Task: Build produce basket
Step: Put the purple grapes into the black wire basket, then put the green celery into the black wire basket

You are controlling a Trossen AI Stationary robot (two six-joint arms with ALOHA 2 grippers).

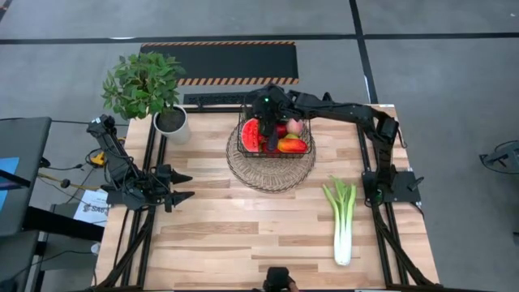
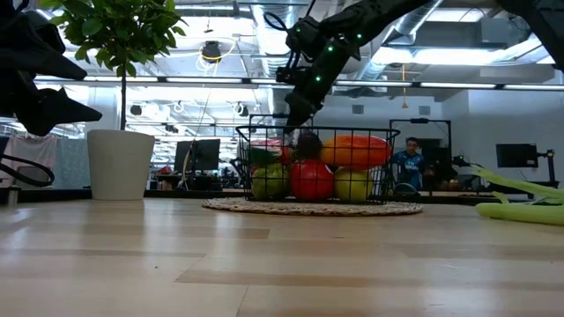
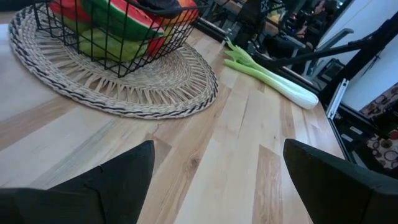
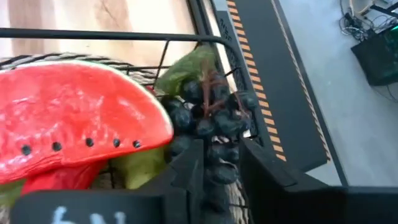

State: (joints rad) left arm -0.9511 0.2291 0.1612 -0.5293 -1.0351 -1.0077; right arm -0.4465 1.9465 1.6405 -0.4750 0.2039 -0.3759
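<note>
The dark wire basket (image 1: 310, 134) stands on a round woven mat (image 1: 270, 174) at the table's far middle. In it lie a watermelon slice (image 4: 81, 118), a mango (image 1: 292, 146), a peach (image 1: 294, 126), a red apple (image 2: 310, 180), pears (image 2: 269, 180) and dark grapes (image 4: 211, 115). My right gripper (image 4: 221, 180) slants down over the basket's far left corner, its fingers a little apart with the end of the grape bunch between them. The leek (image 1: 342, 219) lies flat on the table to the right. My left gripper (image 3: 217, 180) hovers open at the table's left edge. My right gripper has its two fingers (image 4: 186, 171) on either side of the near end of the grape bunch (image 4: 219, 163), slanting down from the table's right side. The bunch lies in the basket beside the watermelon slice, against the far wall. I cannot tell whether the fingers touch it.
A leafy plant in a white pot (image 1: 172, 123) stands at the far left corner. The near half of the table is bare wood (image 1: 243, 235) apart from the leek. A person (image 2: 407, 163) sits in the room beyond the table.
</note>
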